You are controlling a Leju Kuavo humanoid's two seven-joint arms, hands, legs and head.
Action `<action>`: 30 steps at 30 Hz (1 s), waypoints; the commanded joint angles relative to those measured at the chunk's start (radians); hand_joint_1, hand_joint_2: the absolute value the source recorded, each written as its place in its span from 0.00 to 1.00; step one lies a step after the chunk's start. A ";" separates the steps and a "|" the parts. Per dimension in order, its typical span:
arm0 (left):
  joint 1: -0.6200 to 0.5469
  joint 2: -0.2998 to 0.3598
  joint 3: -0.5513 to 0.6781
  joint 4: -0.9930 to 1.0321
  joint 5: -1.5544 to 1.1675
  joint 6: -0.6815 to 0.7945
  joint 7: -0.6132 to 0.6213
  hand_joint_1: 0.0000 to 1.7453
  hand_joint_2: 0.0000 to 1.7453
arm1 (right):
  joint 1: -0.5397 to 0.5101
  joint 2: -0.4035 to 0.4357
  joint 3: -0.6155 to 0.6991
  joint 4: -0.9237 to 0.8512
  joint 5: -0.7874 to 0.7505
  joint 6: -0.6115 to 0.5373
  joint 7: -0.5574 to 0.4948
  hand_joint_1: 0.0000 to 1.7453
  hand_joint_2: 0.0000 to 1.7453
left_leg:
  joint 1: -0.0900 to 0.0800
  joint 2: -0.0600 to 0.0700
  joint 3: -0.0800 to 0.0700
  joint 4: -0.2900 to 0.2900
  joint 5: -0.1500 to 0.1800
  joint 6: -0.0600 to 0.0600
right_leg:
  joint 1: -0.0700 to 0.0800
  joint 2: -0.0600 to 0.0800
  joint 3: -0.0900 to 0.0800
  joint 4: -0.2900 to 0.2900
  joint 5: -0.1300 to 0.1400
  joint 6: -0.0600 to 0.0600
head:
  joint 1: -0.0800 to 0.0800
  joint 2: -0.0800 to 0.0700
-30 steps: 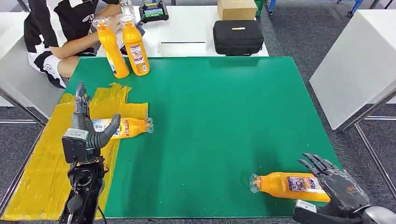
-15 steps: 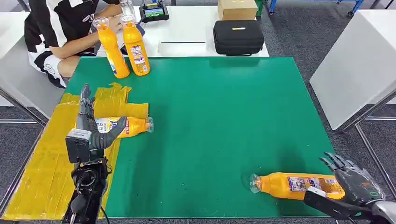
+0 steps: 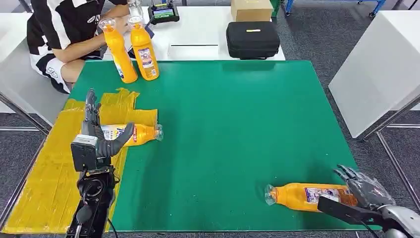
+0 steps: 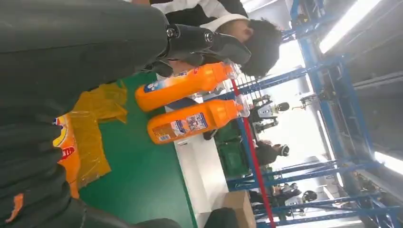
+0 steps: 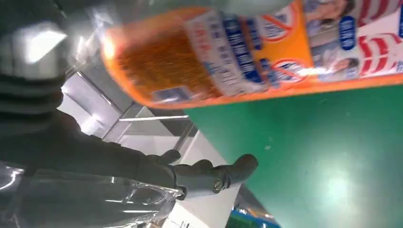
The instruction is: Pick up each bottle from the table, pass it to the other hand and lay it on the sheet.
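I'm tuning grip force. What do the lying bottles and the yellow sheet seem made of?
The bottles: probably glossy orange plastic with clear caps and printed labels; highlights show on the body. The yellow sheet: thin crinkly plastic film, apparently; it wrinkles and looks slightly translucent in the left wrist view.

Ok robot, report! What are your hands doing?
Left hand open over bottle on sheet. Right hand open beside lying bottle. Nothing blocking.

- bottle (image 3: 309,197) base hidden behind right hand (image 3: 365,191)
- sheet bottle (image 3: 130,134) partly covered by left hand (image 3: 97,131)
- person (image 3: 64,29) cut off at top edge
- labels unreadable
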 commanded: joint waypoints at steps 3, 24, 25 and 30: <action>-0.058 0.004 -0.019 0.102 0.005 -0.011 0.009 0.00 1.00 | -0.002 -0.041 0.089 0.089 -0.042 0.031 0.048 0.00 1.00 | 0.002 -0.002 0.007 -0.001 -0.003 -0.004 | 0.002 -0.003 0.008 -0.002 -0.003 0.000 | 0.000 0.000; -0.070 0.025 -0.022 0.154 0.012 0.004 0.009 0.00 1.00 | -0.017 -0.120 0.180 0.139 -0.126 0.108 0.067 1.00 1.00 | 0.001 0.000 0.007 -0.001 -0.001 -0.003 | 0.001 -0.002 0.009 -0.002 -0.001 0.000 | 0.000 0.000; -0.070 0.025 -0.022 0.154 0.012 0.004 0.009 0.00 1.00 | -0.017 -0.120 0.180 0.139 -0.126 0.108 0.067 1.00 1.00 | 0.002 0.000 0.009 -0.001 -0.002 -0.004 | 0.002 -0.002 0.011 -0.002 -0.002 0.000 | 0.000 0.000; -0.062 0.023 -0.018 0.154 0.013 0.004 0.006 0.00 1.00 | -0.059 -0.042 0.183 0.161 -0.067 -0.033 0.056 1.00 1.00 | 0.002 0.001 0.008 -0.002 -0.001 -0.003 | 0.002 -0.001 0.009 -0.003 0.000 0.000 | 0.000 0.000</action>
